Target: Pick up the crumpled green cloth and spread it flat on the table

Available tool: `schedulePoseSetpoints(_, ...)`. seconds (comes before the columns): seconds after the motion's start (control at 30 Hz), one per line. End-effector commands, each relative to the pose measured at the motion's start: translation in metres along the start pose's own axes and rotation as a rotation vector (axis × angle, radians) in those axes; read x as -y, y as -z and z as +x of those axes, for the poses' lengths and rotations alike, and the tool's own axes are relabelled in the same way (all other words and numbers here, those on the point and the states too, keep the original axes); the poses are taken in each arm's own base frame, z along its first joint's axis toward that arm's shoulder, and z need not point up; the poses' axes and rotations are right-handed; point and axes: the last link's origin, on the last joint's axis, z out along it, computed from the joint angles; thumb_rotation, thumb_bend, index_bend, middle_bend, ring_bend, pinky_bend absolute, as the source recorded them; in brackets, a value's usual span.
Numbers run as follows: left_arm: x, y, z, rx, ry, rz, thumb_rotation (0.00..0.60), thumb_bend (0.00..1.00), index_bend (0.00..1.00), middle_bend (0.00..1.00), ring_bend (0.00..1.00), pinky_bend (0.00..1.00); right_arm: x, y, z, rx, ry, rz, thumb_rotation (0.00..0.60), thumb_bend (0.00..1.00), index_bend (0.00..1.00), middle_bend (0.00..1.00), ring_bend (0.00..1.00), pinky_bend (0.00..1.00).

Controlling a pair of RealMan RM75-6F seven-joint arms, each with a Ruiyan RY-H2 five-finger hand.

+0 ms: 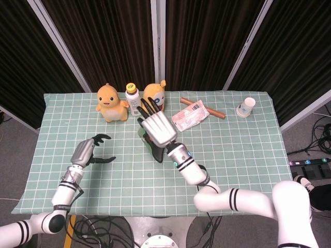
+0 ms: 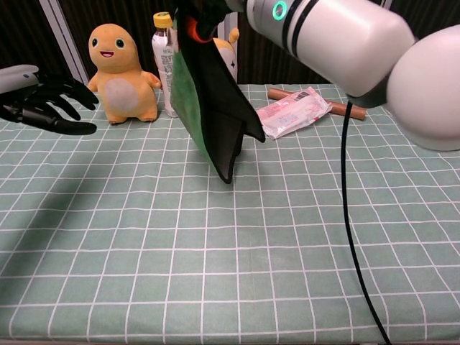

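My right hand point(image 1: 156, 127) holds the green cloth point(image 2: 208, 108) by its top and has it raised above the table, where it hangs down in folds with a dark underside showing. In the head view most of the cloth point(image 1: 154, 149) is hidden under that hand. The hand's fingers sit at the top edge of the chest view, around point(image 2: 198, 14). My left hand point(image 1: 87, 151) hovers over the left part of the table with fingers apart and nothing in it; the left hand point(image 2: 36, 100) also shows at the left edge of the chest view.
Two orange plush toys point(image 1: 110, 103) point(image 1: 153, 95) and a white bottle point(image 1: 133, 98) stand at the back. A pink packet point(image 1: 189, 114), a brown stick point(image 1: 212, 110) and a paper cup point(image 1: 246, 107) lie back right. A green checked tablecloth point(image 1: 248, 150) covers the table.
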Motion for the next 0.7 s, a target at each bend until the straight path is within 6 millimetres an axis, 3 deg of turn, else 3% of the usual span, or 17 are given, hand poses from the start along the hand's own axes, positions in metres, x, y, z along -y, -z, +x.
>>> schedulePoseSetpoints(0.03, -0.004, -0.003, -0.004, 0.015, 0.003, -0.002, 0.364, 0.00, 0.36, 0.36, 0.34, 0.35, 0.014, -0.007, -0.006, 0.015, 0.015, 0.002, 0.600, 0.41, 0.65, 0.18, 0.00, 0.06)
schedulePoseSetpoints(0.33, -0.016, -0.017, -0.013, 0.057, -0.006, -0.001, 0.252, 0.00, 0.36, 0.35, 0.34, 0.35, 0.030, -0.028, 0.002, -0.044, 0.048, -0.082, 0.600, 0.41, 0.65, 0.18, 0.00, 0.06)
schedulePoseSetpoints(0.53, -0.023, -0.023, -0.019, 0.064, -0.020, -0.001, 0.223, 0.00, 0.36, 0.35, 0.34, 0.35, 0.040, -0.035, 0.003, -0.061, 0.057, -0.132, 0.600, 0.40, 0.65, 0.18, 0.00, 0.06)
schedulePoseSetpoints(0.7, -0.025, -0.027, -0.026, 0.067, -0.052, 0.007, 0.243, 0.00, 0.36, 0.35, 0.34, 0.35, 0.049, -0.039, 0.000, -0.057, 0.038, -0.154, 0.600, 0.39, 0.65, 0.18, 0.00, 0.06)
